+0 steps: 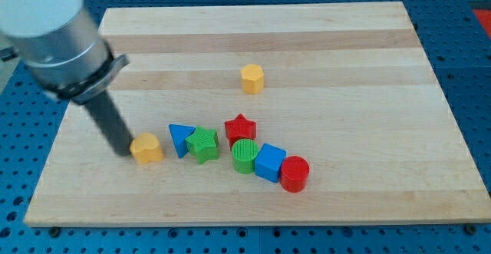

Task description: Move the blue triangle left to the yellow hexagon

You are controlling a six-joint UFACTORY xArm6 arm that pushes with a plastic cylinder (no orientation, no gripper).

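Observation:
The blue triangle (180, 138) lies left of centre on the wooden board (345, 47), touching the green star (203, 144) on its right. The yellow hexagon (252, 78) stands alone above the cluster, to the upper right of the triangle. My tip (123, 151) is at the lower left, touching or almost touching the left side of a yellow heart-like block (147, 148), which sits just left of the blue triangle.
A red star (240, 129), a green cylinder (245, 156), a blue cube (270, 162) and a red cylinder (294, 173) run in a line to the right of the green star. The arm's grey body (57, 39) fills the upper left.

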